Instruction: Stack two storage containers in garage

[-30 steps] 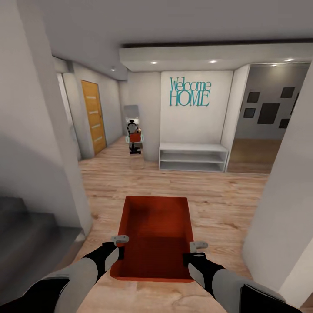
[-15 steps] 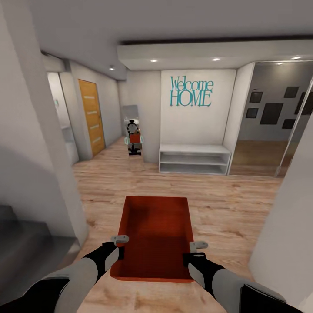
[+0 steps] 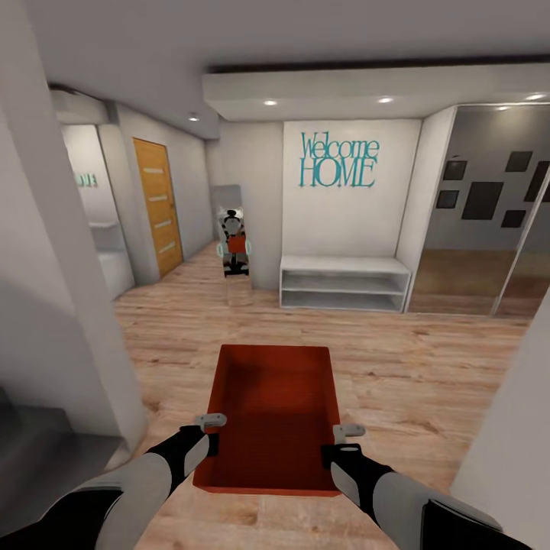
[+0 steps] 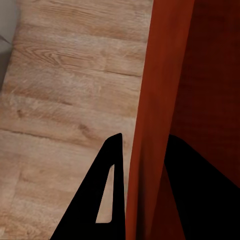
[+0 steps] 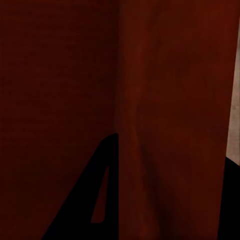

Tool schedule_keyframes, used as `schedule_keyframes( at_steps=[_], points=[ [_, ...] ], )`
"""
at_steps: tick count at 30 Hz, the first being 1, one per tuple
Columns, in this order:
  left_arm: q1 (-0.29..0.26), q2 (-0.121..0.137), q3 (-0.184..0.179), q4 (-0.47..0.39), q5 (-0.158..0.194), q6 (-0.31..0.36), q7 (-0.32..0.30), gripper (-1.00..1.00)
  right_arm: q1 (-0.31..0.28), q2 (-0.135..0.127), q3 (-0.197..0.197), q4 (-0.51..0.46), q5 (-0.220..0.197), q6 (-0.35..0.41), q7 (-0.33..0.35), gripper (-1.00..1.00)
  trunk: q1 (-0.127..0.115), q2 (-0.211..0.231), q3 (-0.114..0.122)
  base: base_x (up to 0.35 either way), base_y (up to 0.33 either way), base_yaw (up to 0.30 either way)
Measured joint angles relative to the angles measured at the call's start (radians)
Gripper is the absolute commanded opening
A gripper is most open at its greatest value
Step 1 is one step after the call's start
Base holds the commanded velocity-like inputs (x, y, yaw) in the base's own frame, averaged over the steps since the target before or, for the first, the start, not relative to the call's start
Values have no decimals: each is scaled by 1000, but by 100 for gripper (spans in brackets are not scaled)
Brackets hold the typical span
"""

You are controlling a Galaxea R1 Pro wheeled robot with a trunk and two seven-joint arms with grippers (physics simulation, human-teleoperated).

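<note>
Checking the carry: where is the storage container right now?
In the head view, the storage container is centred low, held between the left claw and right claw, above the wood plank floor.

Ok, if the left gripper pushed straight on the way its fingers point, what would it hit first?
Probably nothing new: the left gripper already straddles the bin's side wall, one finger on each side, so it would slide along that wall. Beyond it lies wood floor, depth unclear.
</note>
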Motion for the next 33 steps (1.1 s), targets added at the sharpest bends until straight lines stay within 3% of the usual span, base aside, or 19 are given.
schedule_keyframes(
  at_steps=[33],
  points=[
    [0, 0, 0, 0, 0, 0, 0, -100, 0, 0, -2, 0, 2, 0, 0, -100, 0, 0, 0, 321, 0, 0]
  ],
)
